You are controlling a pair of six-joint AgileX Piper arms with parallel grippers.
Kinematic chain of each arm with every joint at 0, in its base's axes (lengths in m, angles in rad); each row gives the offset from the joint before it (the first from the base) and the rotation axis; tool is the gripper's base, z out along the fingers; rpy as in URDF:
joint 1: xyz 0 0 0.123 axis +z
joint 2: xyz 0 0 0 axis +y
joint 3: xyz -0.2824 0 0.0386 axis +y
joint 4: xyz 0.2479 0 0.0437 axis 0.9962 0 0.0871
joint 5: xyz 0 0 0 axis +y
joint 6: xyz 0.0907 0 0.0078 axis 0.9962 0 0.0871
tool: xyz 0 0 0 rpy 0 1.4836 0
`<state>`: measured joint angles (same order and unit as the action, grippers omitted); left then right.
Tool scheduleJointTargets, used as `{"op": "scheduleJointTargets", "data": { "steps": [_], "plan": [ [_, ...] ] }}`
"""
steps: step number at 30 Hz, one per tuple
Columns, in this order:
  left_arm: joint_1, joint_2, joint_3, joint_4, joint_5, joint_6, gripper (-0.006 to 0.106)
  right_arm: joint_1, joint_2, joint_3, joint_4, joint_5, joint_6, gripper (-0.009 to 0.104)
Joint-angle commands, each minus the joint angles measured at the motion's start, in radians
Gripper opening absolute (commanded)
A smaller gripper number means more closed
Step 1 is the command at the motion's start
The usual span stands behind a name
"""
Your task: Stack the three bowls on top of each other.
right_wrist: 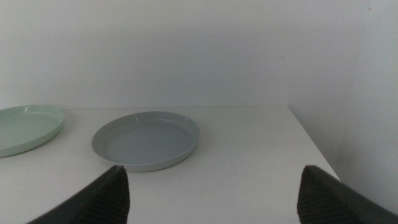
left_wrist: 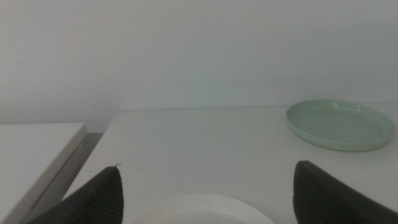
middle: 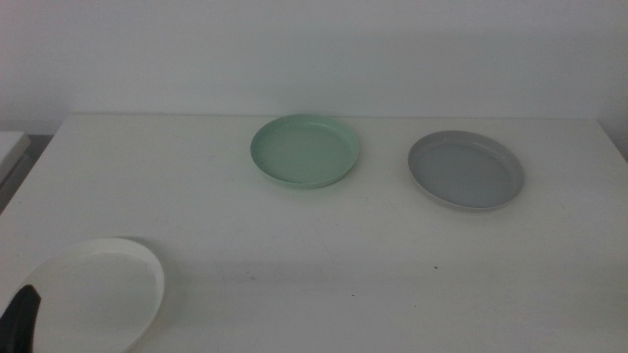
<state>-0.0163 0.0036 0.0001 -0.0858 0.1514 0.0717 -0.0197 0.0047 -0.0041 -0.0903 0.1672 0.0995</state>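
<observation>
Three shallow bowls lie apart on the white table [middle: 324, 255]. The mint green bowl [middle: 305, 150] sits at the back centre, the grey bowl [middle: 465, 171] at the back right, the white bowl [middle: 93, 294] at the front left corner. My left gripper [middle: 22, 319] shows as a dark tip at the bottom left edge, high above the white bowl's near rim; in the left wrist view it [left_wrist: 208, 193] stands open with the white bowl well below its jaws and the green bowl [left_wrist: 341, 124] beyond. My right gripper [right_wrist: 211, 196] is open, short of the grey bowl [right_wrist: 147, 139].
A white wall rises behind the table's far edge. A second pale surface [left_wrist: 31, 152] adjoins the table's left side, with a dark gap between them. The table's right edge [right_wrist: 314, 146] runs close past the grey bowl.
</observation>
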Motion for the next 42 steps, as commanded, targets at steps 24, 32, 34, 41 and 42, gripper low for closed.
{"op": "scheduleJointTargets", "data": {
  "steps": [24, 32, 34, 41, 42],
  "plan": [
    [0.108, 0.616, -0.782, -0.047, 0.984, -0.010, 0.094, -0.002, -0.005, 0.004, -0.009, -0.008, -0.002, 0.092],
    [0.108, 0.660, -0.812, -0.047, 0.941, -0.010, 0.094, -0.002, -0.005, 0.004, -0.009, -0.008, -0.002, 0.092],
    [0.108, 0.660, -0.808, -0.047, 0.896, -0.002, 0.094, -0.002, -0.005, 0.004, -0.009, -0.008, -0.002, 0.092],
    [0.108, 0.674, -0.817, -0.001, 0.902, -0.080, 0.094, -0.002, -0.005, 0.004, -0.009, -0.008, -0.002, 0.092],
    [0.108, 0.685, -0.824, 0.004, 0.906, -0.080, 0.094, -0.002, -0.005, 0.004, -0.009, -0.008, -0.002, 0.092]
  ]
}}
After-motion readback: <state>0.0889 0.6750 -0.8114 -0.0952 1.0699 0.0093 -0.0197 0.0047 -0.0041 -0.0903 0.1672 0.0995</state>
